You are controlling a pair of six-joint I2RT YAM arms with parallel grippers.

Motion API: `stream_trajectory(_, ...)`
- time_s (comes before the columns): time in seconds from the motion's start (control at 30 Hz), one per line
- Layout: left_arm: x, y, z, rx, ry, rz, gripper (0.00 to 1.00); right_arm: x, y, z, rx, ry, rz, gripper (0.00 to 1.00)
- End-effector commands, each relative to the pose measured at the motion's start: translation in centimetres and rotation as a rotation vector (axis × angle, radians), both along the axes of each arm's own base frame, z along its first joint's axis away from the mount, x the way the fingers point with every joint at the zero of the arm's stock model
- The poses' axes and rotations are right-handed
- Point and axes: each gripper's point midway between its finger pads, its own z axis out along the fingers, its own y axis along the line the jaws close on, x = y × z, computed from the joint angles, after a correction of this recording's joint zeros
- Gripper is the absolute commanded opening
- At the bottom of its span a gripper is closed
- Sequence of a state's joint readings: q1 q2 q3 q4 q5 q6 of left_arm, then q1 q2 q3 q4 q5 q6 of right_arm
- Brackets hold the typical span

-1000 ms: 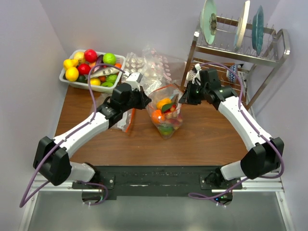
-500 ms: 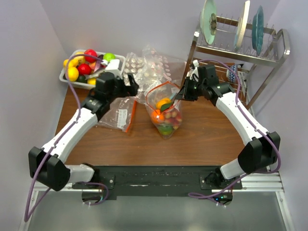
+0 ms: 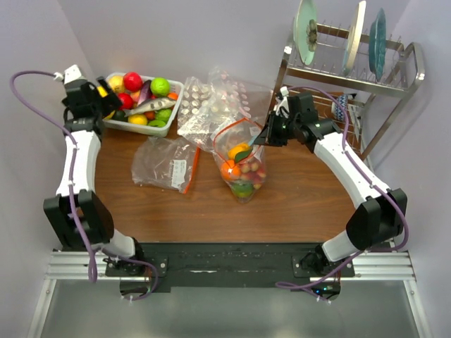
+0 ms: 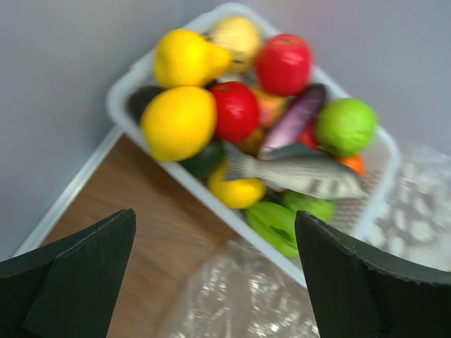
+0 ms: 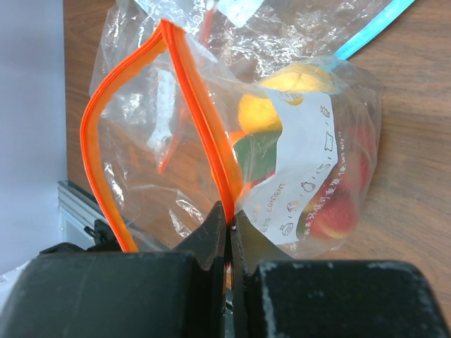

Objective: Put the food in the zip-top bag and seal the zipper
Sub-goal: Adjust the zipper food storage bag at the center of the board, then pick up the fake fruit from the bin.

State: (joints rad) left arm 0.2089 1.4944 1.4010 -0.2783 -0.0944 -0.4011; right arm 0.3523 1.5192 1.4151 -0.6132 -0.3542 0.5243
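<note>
Right wrist view alone showed the pinch: the right gripper (image 5: pixel 227 224) was clamped tight on one side of the zipper (image 5: pixel 203 127), and the bag (image 5: pixel 310 162) mouth gaped in a loop ahead of its fingertips. Food (image 5: pixel 271 105) sat packed in the bag just past the pinch, with orange, green and red pieces behind a printed label. A teal strip (image 5: pixel 373 27) of another bag lay farther out.

Left wrist view alone showed the left gripper (image 4: pixel 215 278) spread wide and holding nothing, its fingers (image 4: pixel 70 282) hanging apart over the table (image 4: pixel 162 239). Just ahead of them was a white bin (image 4: pixel 120 105) holding a lemon (image 4: pixel 180 121), an apple (image 4: pixel 284 63), a lime (image 4: pixel 345 125) and a grey fish (image 4: pixel 303 174).

Top view gave the layout. The bag stood upright below the right gripper, with a flat bag (image 3: pixel 163 163) beside it on the side towards the left gripper and a pile of clear bags (image 3: pixel 211 98) behind. A dish rack (image 3: pixel 352 70) with plates (image 3: pixel 306 28) stood beyond the right gripper. Lilac walls (image 3: pixel 211 35) closed in the brown table.
</note>
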Motion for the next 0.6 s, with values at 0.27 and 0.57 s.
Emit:
stream_trajectory(0.27, 5.5, 7.8, -4.6, -0.014, 0.046, 0.128, 1.0, 1.5, 0.6, 2.9, 0.019, -0.075, 0.013, 0.0)
stream_trajectory(0.57, 7.6, 8.8, -6.2, 0.016, 0.073, 0.108, 0.97, 1.4, 0.9, 3.0, 0.034, -0.075, 0.028, 0.0)
